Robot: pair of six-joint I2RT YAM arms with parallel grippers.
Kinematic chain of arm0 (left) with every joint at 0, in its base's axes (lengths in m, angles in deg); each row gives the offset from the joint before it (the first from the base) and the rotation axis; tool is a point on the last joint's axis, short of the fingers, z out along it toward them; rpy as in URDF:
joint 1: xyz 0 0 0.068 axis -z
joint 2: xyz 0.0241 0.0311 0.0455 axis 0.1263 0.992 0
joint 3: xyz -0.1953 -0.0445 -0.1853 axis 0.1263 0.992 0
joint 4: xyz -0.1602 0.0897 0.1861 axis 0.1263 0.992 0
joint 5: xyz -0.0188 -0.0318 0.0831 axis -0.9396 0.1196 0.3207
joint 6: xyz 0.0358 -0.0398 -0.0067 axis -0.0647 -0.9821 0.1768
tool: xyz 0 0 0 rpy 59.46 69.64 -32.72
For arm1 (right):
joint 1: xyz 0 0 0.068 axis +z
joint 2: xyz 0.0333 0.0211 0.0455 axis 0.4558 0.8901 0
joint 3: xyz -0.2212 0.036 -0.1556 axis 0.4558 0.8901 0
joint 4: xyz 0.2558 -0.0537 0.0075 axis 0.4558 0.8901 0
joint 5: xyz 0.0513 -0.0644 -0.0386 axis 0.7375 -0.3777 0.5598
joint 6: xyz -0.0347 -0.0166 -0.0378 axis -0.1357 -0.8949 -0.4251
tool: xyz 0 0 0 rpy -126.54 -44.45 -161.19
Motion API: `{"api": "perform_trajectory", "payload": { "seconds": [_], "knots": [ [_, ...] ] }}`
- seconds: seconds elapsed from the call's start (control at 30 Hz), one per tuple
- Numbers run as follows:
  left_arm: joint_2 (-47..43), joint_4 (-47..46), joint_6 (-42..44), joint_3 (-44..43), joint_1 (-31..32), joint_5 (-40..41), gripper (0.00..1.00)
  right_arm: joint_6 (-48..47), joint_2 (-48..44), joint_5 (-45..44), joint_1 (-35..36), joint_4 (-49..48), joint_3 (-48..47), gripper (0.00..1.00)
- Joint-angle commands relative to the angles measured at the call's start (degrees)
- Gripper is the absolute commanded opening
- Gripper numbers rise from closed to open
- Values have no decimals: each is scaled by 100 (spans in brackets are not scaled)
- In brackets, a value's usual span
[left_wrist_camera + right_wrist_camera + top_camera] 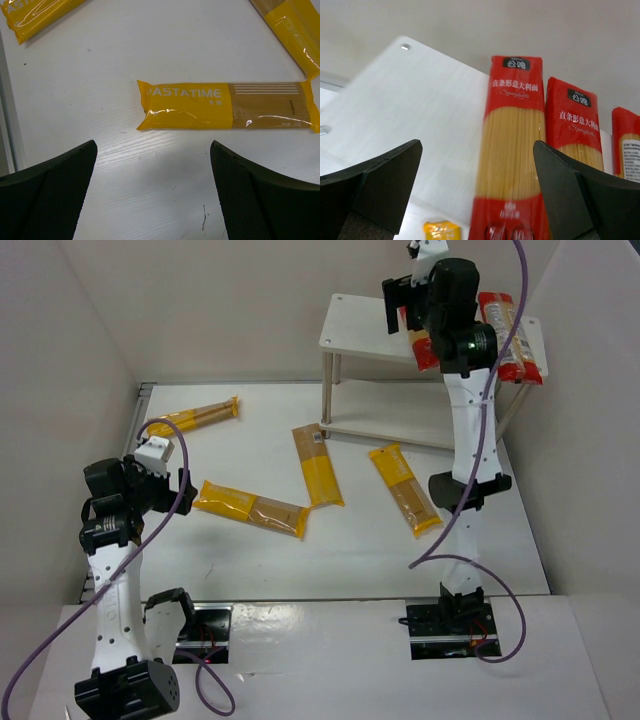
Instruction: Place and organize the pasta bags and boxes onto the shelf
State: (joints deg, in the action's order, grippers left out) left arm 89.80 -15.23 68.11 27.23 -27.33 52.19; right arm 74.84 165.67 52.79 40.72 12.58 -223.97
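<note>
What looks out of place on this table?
Four yellow packs lie strewn at different angles on the table, off the shelf; the red packs lie neatly side by side on its top board.

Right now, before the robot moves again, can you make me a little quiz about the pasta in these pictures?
1. How many yellow packs lie on the table?
2. True or false: the right gripper is open above the shelf.
3. What colour are the spaghetti packs lying on the shelf? A red, B green, C blue.
Key: 1 four; 2 true; 3 A.
</note>
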Motion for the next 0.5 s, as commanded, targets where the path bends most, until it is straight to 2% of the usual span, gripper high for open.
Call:
{"api": "perform_trajectory", "payload": {
  "seconds": [0.0, 0.2, 0.3, 0.37, 0.4, 0.43, 0.47],
  "knots": [
    [-85, -70, 70, -197, -23, -187, 99, 314, -1053, 204, 160, 93, 316, 100],
    [-198, -17, 70, -197, -23, -187, 99, 596, -1993, 493, 230, 215, 1431, 100],
    [-199, -17, 70, -197, -23, -187, 99, 666, -2355, 678, 230, 286, 2283, 100],
    [-251, -17, 70, -197, -23, -187, 99, 797, -2951, 757, 230, 103, 3476, 100],
    [-252, -17, 70, -197, -23, -187, 99, 850, -3267, 758, 230, -490, 4072, 100],
    [-252, -17, 10, -197, -23, -187, 99, 851, -3992, 758, 230, -836, 5349, 100],
    [-252, -17, 9, -250, -23, -135, 99, 929, -4313, 706, 230, -1118, 5875, 100]
  ]
}}
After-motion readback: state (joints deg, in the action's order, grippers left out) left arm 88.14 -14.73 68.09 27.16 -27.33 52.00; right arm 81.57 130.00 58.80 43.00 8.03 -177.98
